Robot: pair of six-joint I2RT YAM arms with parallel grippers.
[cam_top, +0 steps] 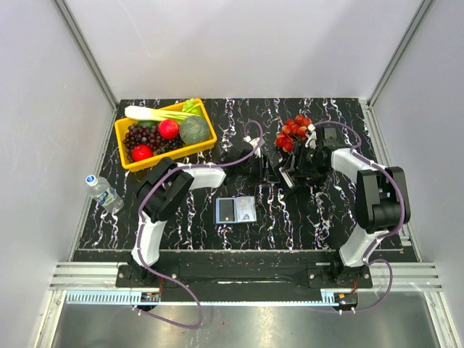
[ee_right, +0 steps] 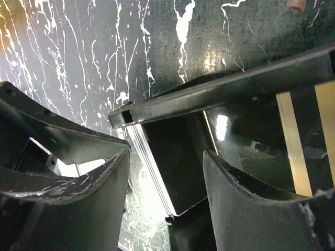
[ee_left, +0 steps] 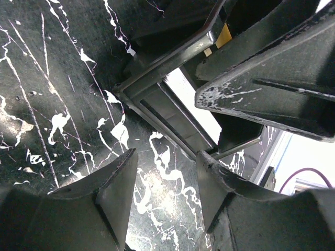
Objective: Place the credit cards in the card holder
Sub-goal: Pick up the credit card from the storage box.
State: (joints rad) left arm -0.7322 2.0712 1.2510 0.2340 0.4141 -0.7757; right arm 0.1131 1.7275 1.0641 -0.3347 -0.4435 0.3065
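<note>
close to the lens, left gripper (ee_left: 166,159), fingers spread, clamped on nothing, only marbled table (ee_left: 63,104) in the gap. just past the tips, toward 1 o'clock, black tray (ee_left: 172,112), with a tan sliver of the credit cards (ee_left: 224,35) inside. right gripper (ee_right: 166,154) likewise parted, tray corner in the gap at 12 o'clock; contact with the pads unclear, no card pinched. more tan card strips toward 3 o'clock in that wrist view.

from above, both grippers at the tray, from 9 and 3 o'clock. card holder (cam_top: 236,209) open and flat at 8 o'clock of the tray, near but apart, pale blue-grey inside facing up. small dark patch on its left panel: card or pocket, cannot tell.

judged early: cards apparently in the tray, none lifted, none clearly slotted. left to do: draw out 1 card, carry it toward 8 o'clock, slide it into a pocket, repeat for the rest.
</note>
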